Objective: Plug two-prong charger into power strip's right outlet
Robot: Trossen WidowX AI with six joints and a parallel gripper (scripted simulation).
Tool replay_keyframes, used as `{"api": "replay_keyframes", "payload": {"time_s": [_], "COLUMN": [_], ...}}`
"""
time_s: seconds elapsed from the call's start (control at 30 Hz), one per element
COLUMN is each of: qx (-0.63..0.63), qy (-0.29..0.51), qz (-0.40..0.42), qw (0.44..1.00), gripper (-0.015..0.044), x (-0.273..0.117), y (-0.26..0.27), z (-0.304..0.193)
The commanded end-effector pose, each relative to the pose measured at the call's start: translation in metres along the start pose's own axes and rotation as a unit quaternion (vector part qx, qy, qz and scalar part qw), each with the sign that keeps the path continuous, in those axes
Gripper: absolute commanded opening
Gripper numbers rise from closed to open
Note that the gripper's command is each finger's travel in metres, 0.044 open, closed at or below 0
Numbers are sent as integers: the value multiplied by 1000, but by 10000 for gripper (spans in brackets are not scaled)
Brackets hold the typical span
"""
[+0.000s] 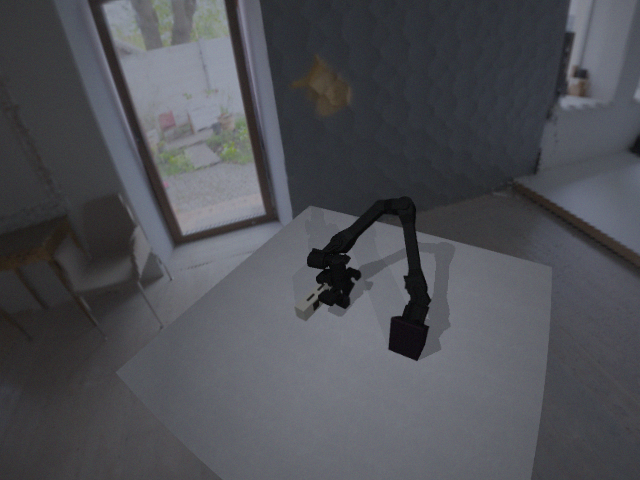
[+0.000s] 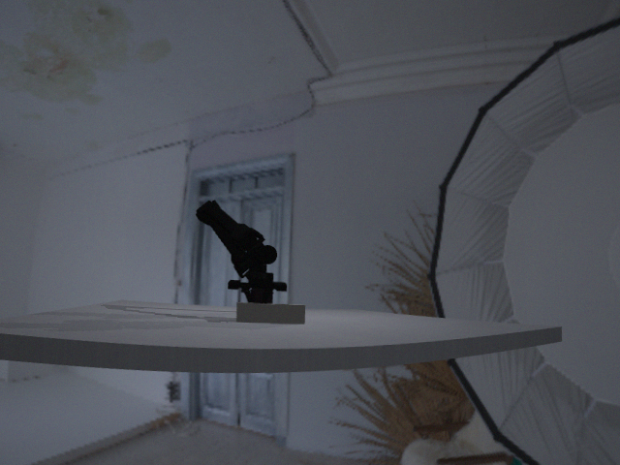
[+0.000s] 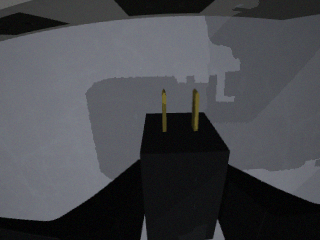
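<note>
Wrist alone shows charger (image 3: 183,180) prongs (image 3: 195,110).

The gripper (image 1: 330,297) holds the charger (image 3: 183,174) above the power strip (image 1: 309,303).

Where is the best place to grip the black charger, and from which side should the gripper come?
Grip the charger on its two flat side faces, coming from the back end opposite the prongs. The gripper holds it this way, leaving both prongs free.

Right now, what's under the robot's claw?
The gripper holds a black charger, two gold prongs pointing down. The white power strip lies below; its right outlet is hidden.
</note>
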State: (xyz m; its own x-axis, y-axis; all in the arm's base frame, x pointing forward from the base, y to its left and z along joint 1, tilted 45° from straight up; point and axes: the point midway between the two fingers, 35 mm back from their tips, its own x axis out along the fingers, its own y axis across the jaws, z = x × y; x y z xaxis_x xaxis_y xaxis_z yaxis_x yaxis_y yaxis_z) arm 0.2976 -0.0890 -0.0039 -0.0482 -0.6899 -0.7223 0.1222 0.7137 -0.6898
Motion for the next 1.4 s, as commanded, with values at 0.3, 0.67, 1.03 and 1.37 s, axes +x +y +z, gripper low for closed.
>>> {"api": "replay_keyframes", "payload": {"time_s": [0.3, 0.67, 1.03, 1.37], "qx": [-11, -15, -15, -15], "qy": [1, 1, 1, 1], "qz": [-2, -3, -3, -3], "qw": [1000, 1000, 1000, 1000], "gripper": [0, 0, 0, 0], "x": [2, 2, 2, 2], "y": [3, 4, 3, 3], "z": [14, 23, 24, 27]}}
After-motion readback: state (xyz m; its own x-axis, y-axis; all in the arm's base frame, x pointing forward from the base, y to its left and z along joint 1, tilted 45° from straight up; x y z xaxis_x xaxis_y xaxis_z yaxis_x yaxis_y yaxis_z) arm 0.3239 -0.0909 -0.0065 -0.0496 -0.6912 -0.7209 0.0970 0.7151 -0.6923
